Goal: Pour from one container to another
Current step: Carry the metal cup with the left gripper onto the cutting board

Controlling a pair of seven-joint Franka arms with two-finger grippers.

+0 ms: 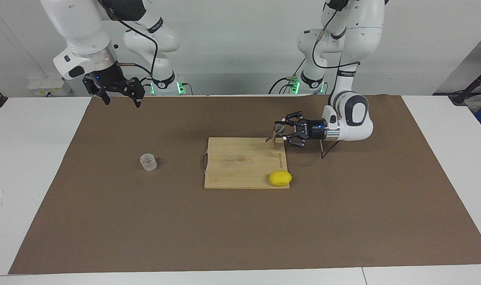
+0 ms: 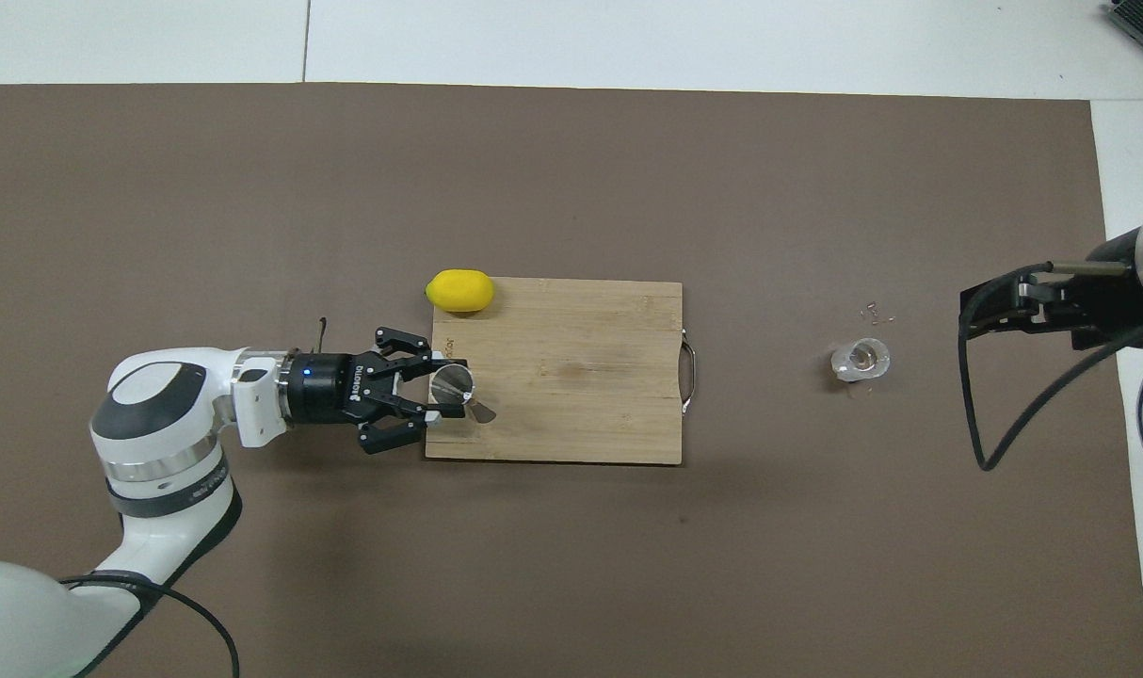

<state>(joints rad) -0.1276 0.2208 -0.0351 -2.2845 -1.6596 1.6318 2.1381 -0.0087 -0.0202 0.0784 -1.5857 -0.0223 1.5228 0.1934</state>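
I have the left gripper (image 1: 283, 132) closed on the jigger (image 1: 277, 133), holding it tilted over the corner of the board (image 1: 240, 164) nearest the robots, at the left arm's end. The lemon (image 1: 280, 178) lies at the board's farther corner on that end. The cup (image 1: 148, 162) stands on the mat (image 1: 105, 221) toward the right arm's end. My right gripper (image 1: 119, 94) waits raised, fingers spread wide.

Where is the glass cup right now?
The glass cup stands alone on the brown mat toward the right arm's end, apart from the cutting board.
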